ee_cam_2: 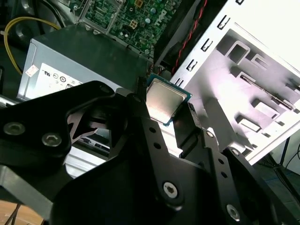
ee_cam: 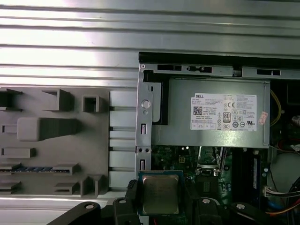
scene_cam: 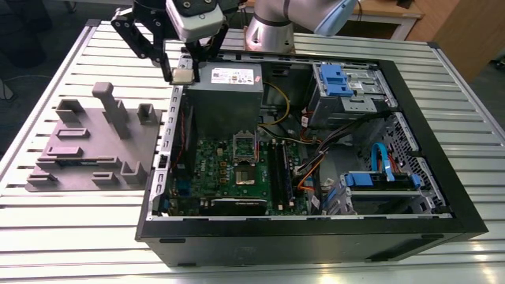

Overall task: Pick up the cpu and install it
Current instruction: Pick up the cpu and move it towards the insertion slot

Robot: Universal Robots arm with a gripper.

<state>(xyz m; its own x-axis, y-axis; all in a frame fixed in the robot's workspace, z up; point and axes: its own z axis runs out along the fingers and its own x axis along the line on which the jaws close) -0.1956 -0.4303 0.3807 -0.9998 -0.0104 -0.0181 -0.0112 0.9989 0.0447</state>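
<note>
My gripper (scene_cam: 182, 72) hangs over the far corner of the open computer case (scene_cam: 442, 195), on the exterior view's left, above the edge of the power supply (scene_cam: 229, 89). It is shut on the cpu (scene_cam: 183, 76), a small square chip with a shiny silver top. Both wrist views show the cpu (ee_cam_2: 164, 98) (ee_cam: 160, 193) clamped by its edges between the black fingers (ee_cam_2: 140, 104) (ee_cam: 132, 193). The motherboard socket (scene_cam: 243, 163) lies lower in the case, nearer the camera, with its silver frame standing open.
A grey blocky fixture (scene_cam: 91, 148) (ee_cam: 47, 136) sits on the slatted metal table (scene_cam: 71, 213) beside the case. Blue drive cages (scene_cam: 347, 83) and loose yellow, orange and blue cables (scene_cam: 316, 160) crowd the case's other half.
</note>
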